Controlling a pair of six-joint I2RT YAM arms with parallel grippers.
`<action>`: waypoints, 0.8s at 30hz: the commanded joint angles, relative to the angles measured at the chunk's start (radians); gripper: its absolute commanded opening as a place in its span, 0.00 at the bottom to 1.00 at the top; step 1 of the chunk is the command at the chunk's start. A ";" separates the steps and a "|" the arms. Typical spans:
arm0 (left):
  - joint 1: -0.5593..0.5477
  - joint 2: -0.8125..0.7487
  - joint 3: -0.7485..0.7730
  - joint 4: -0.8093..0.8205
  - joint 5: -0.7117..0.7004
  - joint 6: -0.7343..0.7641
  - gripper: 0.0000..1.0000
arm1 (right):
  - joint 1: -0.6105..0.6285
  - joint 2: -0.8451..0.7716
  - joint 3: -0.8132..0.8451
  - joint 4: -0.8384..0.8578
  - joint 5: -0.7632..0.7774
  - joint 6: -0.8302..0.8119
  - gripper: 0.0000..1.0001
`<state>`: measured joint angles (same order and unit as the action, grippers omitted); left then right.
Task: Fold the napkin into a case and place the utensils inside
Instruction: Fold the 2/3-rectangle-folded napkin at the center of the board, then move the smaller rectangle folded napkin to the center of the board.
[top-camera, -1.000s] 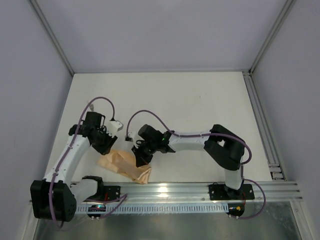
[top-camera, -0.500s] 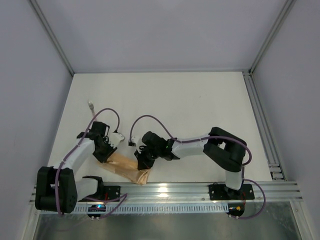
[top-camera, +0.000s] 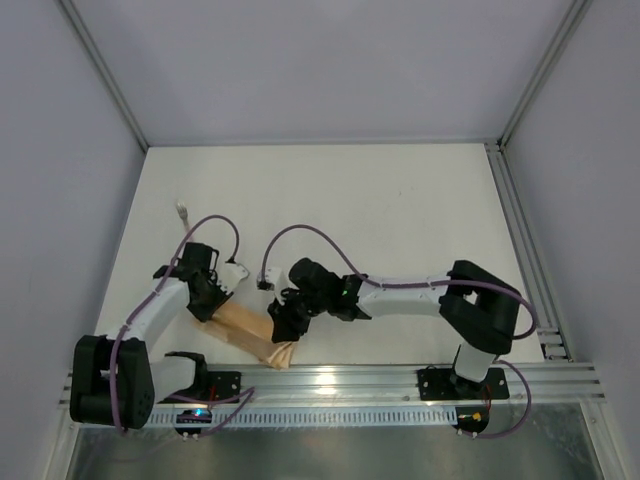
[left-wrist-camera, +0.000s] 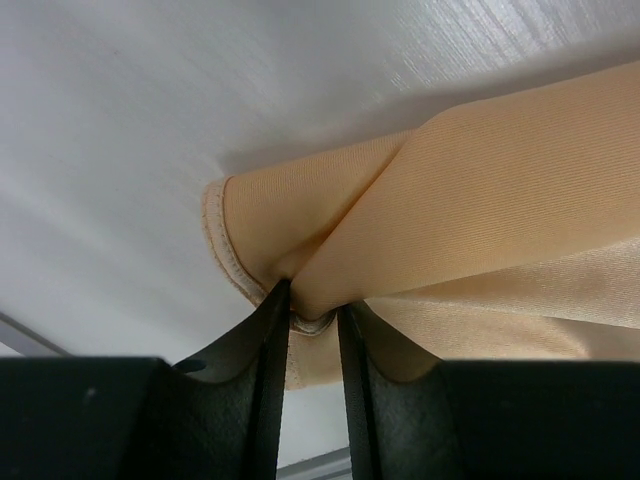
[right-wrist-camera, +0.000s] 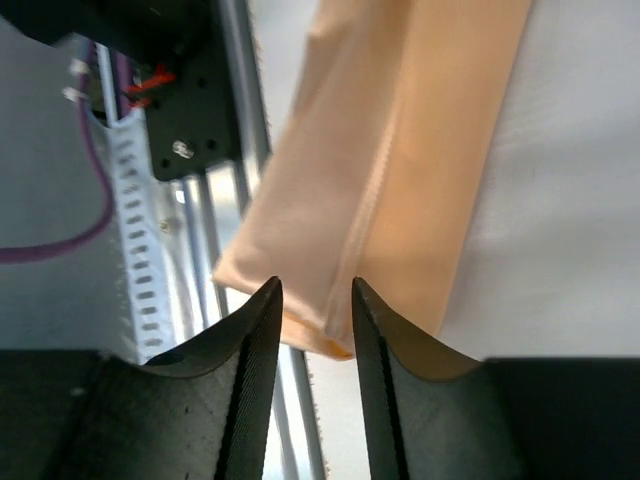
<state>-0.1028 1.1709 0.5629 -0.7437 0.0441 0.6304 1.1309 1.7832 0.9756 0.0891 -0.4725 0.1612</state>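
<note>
Bright, even overhead light on the white desk (top-camera: 400, 220), with soft shadows hugging the arms. In the left wrist view the napkin (left-wrist-camera: 480, 190) is crisp, with dark shadow beneath its fold. In the right wrist view the right hand (right-wrist-camera: 314, 290) looms blurred and the rail (right-wrist-camera: 200, 250) glints.

Peach-orange napkin (top-camera: 243, 330) on an off-white table (top-camera: 400, 220) — plain cloth, no print.
Close up, the cloth shows a fine ribbed weave and a paler stitched hem. The left gripper (left-wrist-camera: 310, 300) and right gripper (right-wrist-camera: 312, 292) are matt black. The left arm (top-camera: 150, 315) and right arm (top-camera: 400, 295) are white with black joints — purple cables (right-wrist-camera: 45, 250), silver rail (top-camera: 380, 378).
</note>
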 joint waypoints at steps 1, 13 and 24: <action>0.005 0.004 -0.049 0.147 -0.006 0.015 0.26 | 0.007 -0.175 0.038 -0.017 0.008 0.007 0.39; 0.003 -0.017 -0.049 0.152 0.008 0.015 0.25 | -0.091 -0.039 0.041 0.086 0.093 0.204 0.57; 0.005 -0.020 -0.046 0.162 0.004 0.011 0.24 | -0.135 0.203 0.120 0.135 0.085 0.278 0.58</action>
<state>-0.1024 1.1488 0.5400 -0.6296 0.0288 0.6373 0.9886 1.9324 1.0550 0.1776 -0.3649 0.4217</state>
